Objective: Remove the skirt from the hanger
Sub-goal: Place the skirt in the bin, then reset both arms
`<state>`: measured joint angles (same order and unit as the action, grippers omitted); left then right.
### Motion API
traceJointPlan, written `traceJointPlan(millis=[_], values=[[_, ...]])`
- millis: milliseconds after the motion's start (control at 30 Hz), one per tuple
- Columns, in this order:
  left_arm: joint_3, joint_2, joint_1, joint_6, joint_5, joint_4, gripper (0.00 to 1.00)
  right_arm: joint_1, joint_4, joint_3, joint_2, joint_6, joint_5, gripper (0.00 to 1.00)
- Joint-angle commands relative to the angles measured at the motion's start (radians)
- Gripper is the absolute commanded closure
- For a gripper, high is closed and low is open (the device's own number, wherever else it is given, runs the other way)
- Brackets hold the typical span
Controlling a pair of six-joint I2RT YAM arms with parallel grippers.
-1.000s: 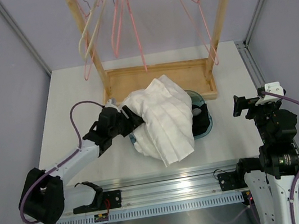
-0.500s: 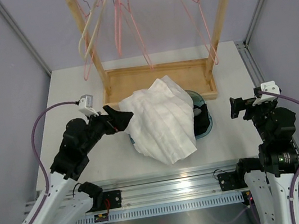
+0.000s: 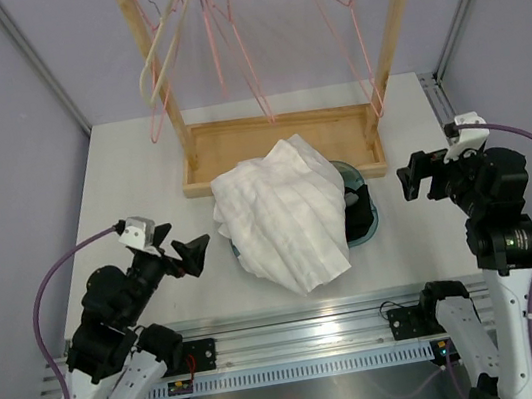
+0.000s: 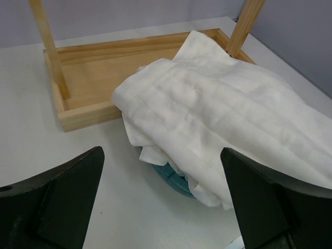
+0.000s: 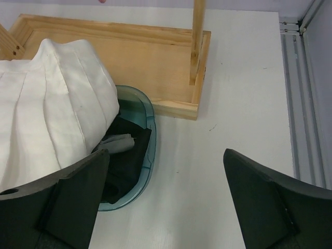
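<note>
- Black fingers of the left gripper (image 3: 192,254) stand wide apart and hold nothing. It hovers just left of the cloth, aimed at it, so nothing is pinned.
- Opposite, the right gripper (image 3: 420,175) is also spread and empty, raised well clear to the right of the tub.
- Between them lies the off-white pleated fabric skirt (image 3: 285,222), heaped loosely over the teal translucent plastic tub (image 5: 137,106). One end spills onto the white counter (image 3: 131,180) and nothing supports it from above.
- A dark crumpled garment (image 5: 124,155) fills the tub underneath, which props the skirt high.
- Behind, the light wooden clothes rack (image 3: 276,137) carries thin pink wire hangers (image 3: 348,14) and a cream hanger (image 3: 162,54), all bare. I judge the skirt already freed and both arms still moving.
</note>
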<state>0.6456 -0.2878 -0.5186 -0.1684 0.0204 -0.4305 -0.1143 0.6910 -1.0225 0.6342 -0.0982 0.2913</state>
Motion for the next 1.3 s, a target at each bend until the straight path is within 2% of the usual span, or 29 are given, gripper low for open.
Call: traceJointPlan(millis=[0, 133, 267, 400, 667, 1267], values=[[-0.017, 0.027, 0.003, 0.098, -0.068, -0.042, 0.01, -0.005, -0.045, 0.011, -0.062, 0.080, -0.096, 0.00], [-0.006, 0.030, 0.002, 0.158, -0.063, -0.054, 0.01, -0.005, -0.096, 0.067, -0.097, 0.210, -0.274, 0.01], [-0.020, 0.041, 0.003, 0.162, -0.056, -0.045, 0.01, -0.005, -0.122, 0.119, -0.087, 0.221, -0.346, 0.01], [-0.063, 0.087, 0.002, 0.156, -0.056, -0.002, 0.01, -0.007, -0.166, 0.179, -0.119, 0.209, -0.356, 0.01], [-0.101, 0.179, 0.002, 0.187, -0.097, 0.010, 0.01, -0.024, -0.165, 0.185, -0.140, 0.219, -0.342, 0.01], [-0.107, 0.168, 0.002, 0.191, -0.083, 0.015, 0.01, -0.031, -0.162, 0.188, -0.157, 0.221, -0.328, 0.01]])
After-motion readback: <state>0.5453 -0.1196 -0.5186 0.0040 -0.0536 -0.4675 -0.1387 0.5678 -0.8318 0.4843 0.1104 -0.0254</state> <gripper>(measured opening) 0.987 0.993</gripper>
